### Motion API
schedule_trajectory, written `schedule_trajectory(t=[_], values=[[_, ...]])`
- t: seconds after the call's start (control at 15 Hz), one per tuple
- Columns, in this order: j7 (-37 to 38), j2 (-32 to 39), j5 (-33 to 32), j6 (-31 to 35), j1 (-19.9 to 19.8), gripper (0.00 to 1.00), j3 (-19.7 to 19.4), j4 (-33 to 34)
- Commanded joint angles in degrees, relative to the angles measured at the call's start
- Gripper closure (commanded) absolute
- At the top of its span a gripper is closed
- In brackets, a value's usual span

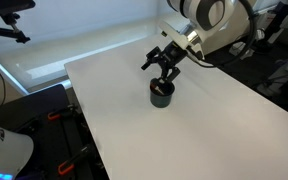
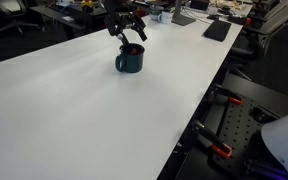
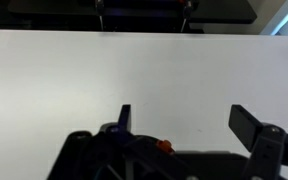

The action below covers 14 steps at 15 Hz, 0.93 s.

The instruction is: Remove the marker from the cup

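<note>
The end effector (image 1: pixel 165 72) is hovering right over the cup (image 1: pixel 162 97), which is standing upright on the white counter (image 1: pixel 184 140), toward the far end of it and well clear of the edges. In both exterior views the jaws are spread wide with nothing between them, and the wrist view is showing the same: two dark fingertips (image 3: pixel 124 118) well apart and bare counter between them. The marker (image 2: pixel 134 48) is sitting in the cup, a reddish end poking just above the rim and leaning toward one side. Low in the wrist view a small orange spot (image 3: pixel 165 145) is peeking out between the fingers, most likely that same tip, though it is too small to be sure. So this is looking like the approach step, lining up for the grasp, with no contact on marker or cup visible yet. The next move is calling for a careful descent with the jaws straddling the marker's exposed end, not the cup wall, then a close on the thin shaft and a straight lift. The risk is a finger catching the rim and tipping or dragging the cup, or the thin marker slipping aside as the jaws are closing.
</note>
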Motion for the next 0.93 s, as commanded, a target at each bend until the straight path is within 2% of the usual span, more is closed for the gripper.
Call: schedule_trajectory(t=[0.0,0.87], values=[[-0.07,0.79,0.08,-0.55,0.11,0.0,-0.18,0.94],[0.66,5.7,0.67,-2.54,-0.85,0.0,-0.38,5.48]])
